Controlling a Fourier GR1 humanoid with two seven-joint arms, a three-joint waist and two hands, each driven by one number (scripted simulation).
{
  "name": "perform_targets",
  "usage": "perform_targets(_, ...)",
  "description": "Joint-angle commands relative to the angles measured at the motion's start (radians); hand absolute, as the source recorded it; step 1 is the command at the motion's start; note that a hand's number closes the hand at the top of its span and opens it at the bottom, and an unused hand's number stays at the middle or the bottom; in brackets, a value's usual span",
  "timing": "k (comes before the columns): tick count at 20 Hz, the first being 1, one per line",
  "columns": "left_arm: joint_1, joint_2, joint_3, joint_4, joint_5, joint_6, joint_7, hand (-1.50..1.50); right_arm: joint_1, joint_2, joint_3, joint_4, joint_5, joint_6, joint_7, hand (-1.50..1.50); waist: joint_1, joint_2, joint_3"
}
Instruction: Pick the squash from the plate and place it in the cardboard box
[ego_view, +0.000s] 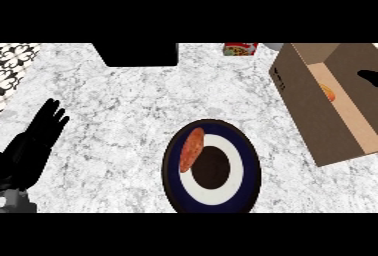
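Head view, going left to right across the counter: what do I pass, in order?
left hand, open at the left edge → plate → cardboard box. Left out because they overlap the plate's span: the food on it and the things along the top edge.

A white, grey-veined stone-look counter (111, 110) carries a smooth plate (251, 172) banded dark and white with a glazed look. The cardboard box (310, 110) shows matt brown paperboard, and the left hand (33, 142) is a flat, unshining black
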Motion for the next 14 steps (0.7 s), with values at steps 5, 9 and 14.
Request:
perform_targets(5, -0.037, 0.006, 0.025, 0.037, -0.006, -0.006, -0.004, 0.0, 0.267, -0.015, -0.069, -0.309, -0.193, 0.153, 0.013, -1.5, 0.0, 0.001, 0.0)
perform_targets(9, 0.034, -0.004, 0.025, -0.044, 0.002, -0.022, 0.016, 0.0, 0.316, -0.089, -0.132, -0.247, -0.285, 0.217, -0.084, -1.5, 0.012, 0.003, 0.0)
perform_targets(14, 0.055, -0.022, 0.017, -0.094, 0.002, -0.027, 0.036, 0.0, 0.402, -0.09, -0.136, -0.274, -0.323, 0.25, -0.133, -1.5, 0.015, 0.003, 0.0)
